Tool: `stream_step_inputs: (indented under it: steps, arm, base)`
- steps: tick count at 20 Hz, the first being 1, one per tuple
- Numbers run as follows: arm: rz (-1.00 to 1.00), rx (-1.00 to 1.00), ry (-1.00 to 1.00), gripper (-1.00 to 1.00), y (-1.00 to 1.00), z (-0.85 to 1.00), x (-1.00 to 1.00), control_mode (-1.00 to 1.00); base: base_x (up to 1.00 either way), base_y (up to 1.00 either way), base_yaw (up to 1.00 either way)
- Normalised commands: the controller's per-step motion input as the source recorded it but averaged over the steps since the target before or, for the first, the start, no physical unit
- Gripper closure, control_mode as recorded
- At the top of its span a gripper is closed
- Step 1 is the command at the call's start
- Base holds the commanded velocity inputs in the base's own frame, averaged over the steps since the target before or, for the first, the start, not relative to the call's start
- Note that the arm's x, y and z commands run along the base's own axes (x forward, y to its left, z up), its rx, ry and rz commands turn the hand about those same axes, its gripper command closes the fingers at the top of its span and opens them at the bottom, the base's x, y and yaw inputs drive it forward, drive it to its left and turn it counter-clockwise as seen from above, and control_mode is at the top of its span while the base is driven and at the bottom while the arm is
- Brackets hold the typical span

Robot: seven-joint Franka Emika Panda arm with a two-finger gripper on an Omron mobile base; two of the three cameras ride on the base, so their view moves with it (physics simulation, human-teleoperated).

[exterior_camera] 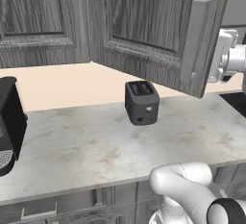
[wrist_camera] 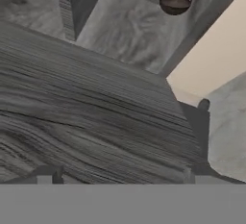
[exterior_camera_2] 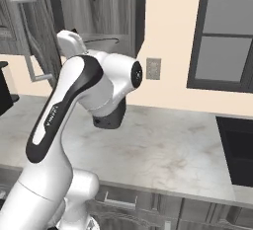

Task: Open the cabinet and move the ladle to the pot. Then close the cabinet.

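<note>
My gripper stands fully spread and holds nothing; in the hand view its two dark finger tips rise well apart at the bottom, with only wood grain between them. My hand is up beside the cabinet, seen as a white wrist at the right edge of the left base view, just past the edge of the swung-out door.

The cabinet is a tall, dark grey wood-grain wall unit. Its raised-panel door stands open, angled out over the counter, and its long vertical grey bar handle runs down the door's free edge. From the right base view I can see into the open cabinet, where a thin dark handle lies across the shelf.

The ladle is inside the cabinet, near the top right of the hand view: a brownish rounded bowl with a thin dark handle rising from it. It sits on the cabinet's grey interior, apart from my fingers.

On the pale marble counter below the door stands a dark grey two-slot toaster. A black coffee machine sits at the counter's left end. On the cream wall to the right are a wall outlet and a dark-framed window.
</note>
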Motion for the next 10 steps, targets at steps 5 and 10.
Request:
stream_step_inputs:
  steps: [5, 10]
  arm:
    - [0.13, 0.05, 0.0, -1.0, 0.48, 0.41, -0.57, -1.0]
    - [0.13, 0.0, -0.02, -1.0, 0.65, 0.32, -0.99, -1.0]
  base:
    - [0.0, 0.0, 0.0]
    - [0.0, 0.0, 0.0]
